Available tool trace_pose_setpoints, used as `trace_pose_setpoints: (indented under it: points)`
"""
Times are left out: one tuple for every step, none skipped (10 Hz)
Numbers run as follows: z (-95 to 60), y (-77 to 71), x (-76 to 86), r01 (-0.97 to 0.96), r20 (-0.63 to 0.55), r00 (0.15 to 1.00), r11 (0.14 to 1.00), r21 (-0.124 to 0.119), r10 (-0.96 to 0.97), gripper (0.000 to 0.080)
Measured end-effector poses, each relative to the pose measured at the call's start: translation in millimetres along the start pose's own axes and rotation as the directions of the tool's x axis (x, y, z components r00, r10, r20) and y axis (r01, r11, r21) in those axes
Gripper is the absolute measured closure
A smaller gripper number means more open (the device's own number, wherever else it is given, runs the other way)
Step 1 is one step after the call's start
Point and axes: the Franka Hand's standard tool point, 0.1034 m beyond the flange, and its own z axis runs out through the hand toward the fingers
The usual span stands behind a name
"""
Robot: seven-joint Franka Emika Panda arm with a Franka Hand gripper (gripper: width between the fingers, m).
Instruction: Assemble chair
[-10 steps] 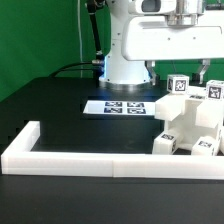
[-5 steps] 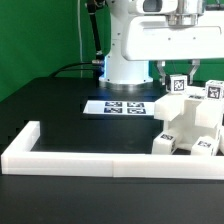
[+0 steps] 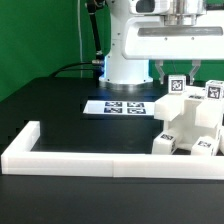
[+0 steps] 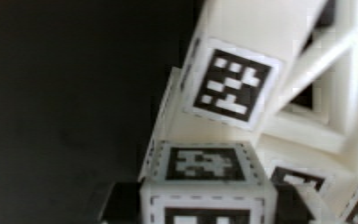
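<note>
The hand (image 3: 178, 72) is closed on the chair's (image 3: 190, 125) tagged post.

We see the chair (image 3: 190, 120) crowding directly beneath the jaws; the marker board (image 3: 123, 106) lies beside, bare black table (image 3: 60, 105) stretches beyond, and the border wall (image 3: 90, 158) fences the front.

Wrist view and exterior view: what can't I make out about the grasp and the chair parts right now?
- Fingers: the exterior view shows them from afar, straddling a tagged post; contact is too small to confirm.
- Wrist view: blurred and close up; the tagged block is at the bottom middle, fingers only partly in view on both sides of it.
- Chair assembly: cut off by the exterior view's right edge.
- Marker board: its tags are too small to read.
</note>
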Motion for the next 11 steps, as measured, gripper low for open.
trace_pose_setpoints:
  points:
    - [0.0,-0.3,-0.1,-0.043,0.000,0.999,0.999,0.002,0.043,0.0512]
    - [0.1,-1.0,-0.4,-0.150,0.002,0.989,0.989,0.007,0.150,0.0512]
    - [0.1,-1.4,-0.5,-0.235,0.003,0.972,0.972,0.007,0.235,0.0512]
    - [0.1,-1.7,-0.6,-0.276,0.004,0.961,0.961,0.008,0.276,0.0512]
    - [0.1,-2.4,-0.9,-0.356,0.007,0.934,0.934,0.010,0.356,0.0512]
    - [0.1,-3.0,-1.1,-0.416,0.009,0.909,0.909,0.013,0.416,0.0511]
    - [0.1,-3.2,-1.1,-0.465,0.010,0.885,0.885,0.013,0.465,0.0511]
    - [0.2,-3.5,-1.3,-0.513,0.012,0.858,0.858,0.013,0.513,0.0511]
    - [0.2,-4.0,-1.4,-0.570,0.014,0.821,0.821,0.013,0.570,0.0511]
    - [0.2,-4.2,-1.6,-0.610,0.015,0.792,0.792,0.013,0.610,0.0511]
    - [0.2,-4.5,-1.7,-0.644,0.017,0.765,0.765,0.013,0.644,0.0511]
